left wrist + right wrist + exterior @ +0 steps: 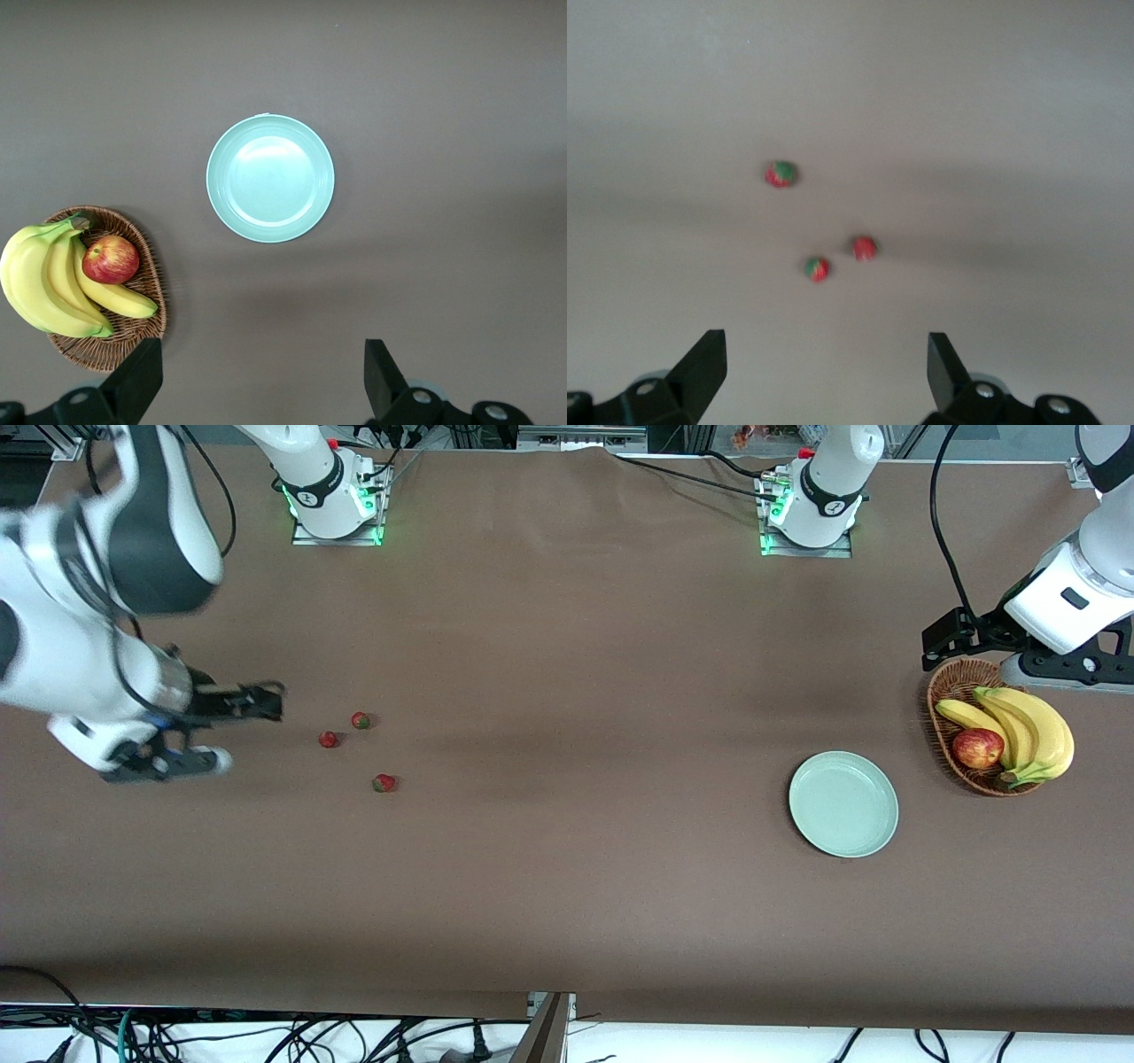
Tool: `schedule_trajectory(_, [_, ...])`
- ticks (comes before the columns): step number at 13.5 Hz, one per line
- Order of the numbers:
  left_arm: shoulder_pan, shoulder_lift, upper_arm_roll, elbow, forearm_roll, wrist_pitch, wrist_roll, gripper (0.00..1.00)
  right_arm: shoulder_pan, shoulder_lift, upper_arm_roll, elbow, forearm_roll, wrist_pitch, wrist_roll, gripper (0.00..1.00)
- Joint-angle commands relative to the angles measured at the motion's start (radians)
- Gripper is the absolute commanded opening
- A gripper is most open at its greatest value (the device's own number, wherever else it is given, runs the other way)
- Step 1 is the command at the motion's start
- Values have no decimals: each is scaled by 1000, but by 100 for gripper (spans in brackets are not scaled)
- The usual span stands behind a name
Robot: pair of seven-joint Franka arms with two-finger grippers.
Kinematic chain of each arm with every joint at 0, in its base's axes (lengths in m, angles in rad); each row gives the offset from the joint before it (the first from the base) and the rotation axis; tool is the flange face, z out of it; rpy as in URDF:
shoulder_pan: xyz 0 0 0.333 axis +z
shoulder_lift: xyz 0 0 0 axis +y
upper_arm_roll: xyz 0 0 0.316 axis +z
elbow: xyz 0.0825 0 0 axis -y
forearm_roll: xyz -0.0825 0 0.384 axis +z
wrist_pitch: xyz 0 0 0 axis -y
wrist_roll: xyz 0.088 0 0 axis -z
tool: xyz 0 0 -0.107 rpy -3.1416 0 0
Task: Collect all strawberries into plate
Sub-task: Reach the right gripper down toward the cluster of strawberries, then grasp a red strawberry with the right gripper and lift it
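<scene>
Three strawberries [359, 747] lie loosely clustered, plate [843, 804] well apart.

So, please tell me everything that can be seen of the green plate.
The plate is round and shallow, pale mint green, with a low raised rim and a plain glossy surface that reflects light. It lies flat and upright on the brown table, toward the left arm's end. Nothing is in it and nothing touches it. The wicker basket of bananas and an apple stands beside it, apart, slightly farther from the front camera. The three strawberries lie well away, toward the right arm's end.
</scene>
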Motion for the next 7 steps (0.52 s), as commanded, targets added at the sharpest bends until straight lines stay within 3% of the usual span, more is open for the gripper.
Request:
schedule_trajectory(1, [-3, 2, 0, 12, -5, -9, -10, 100, 48, 128, 0, 14, 9, 137, 19, 100])
schedule_trajectory(4, [-3, 0, -2, 12, -5, -9, -10, 100, 73, 222, 0, -15, 11, 265, 34, 100])
schedule_trajectory(7, [-3, 2, 0, 12, -5, -9, -10, 100, 75, 231, 0, -148, 11, 412, 34, 100])
